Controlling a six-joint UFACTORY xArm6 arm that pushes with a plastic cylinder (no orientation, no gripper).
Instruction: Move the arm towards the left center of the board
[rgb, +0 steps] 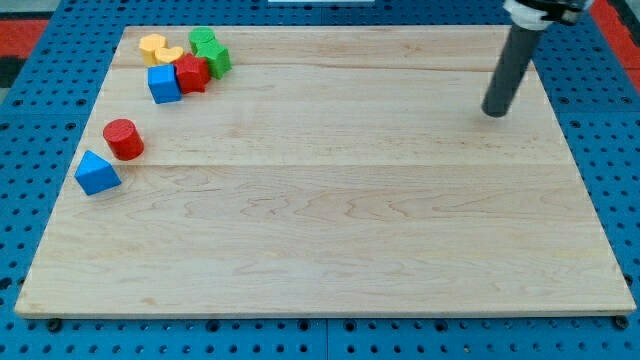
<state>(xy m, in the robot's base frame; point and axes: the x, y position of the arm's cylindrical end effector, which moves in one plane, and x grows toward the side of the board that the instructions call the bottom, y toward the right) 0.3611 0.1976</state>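
Observation:
My tip (494, 112) rests on the wooden board (330, 230) at the view's upper right, far from every block. At the view's upper left a cluster holds a yellow block (152, 45), a yellow heart-like block (170, 55), two green blocks (203, 41) (216, 60), a red block (192, 74) and a blue cube (164, 84). Lower on the left edge stand a red cylinder (124, 139) and a blue triangular block (97, 173).
The board lies on a blue perforated table (30, 150). The dark rod (510, 65) rises from the tip to the arm mount at the view's top right.

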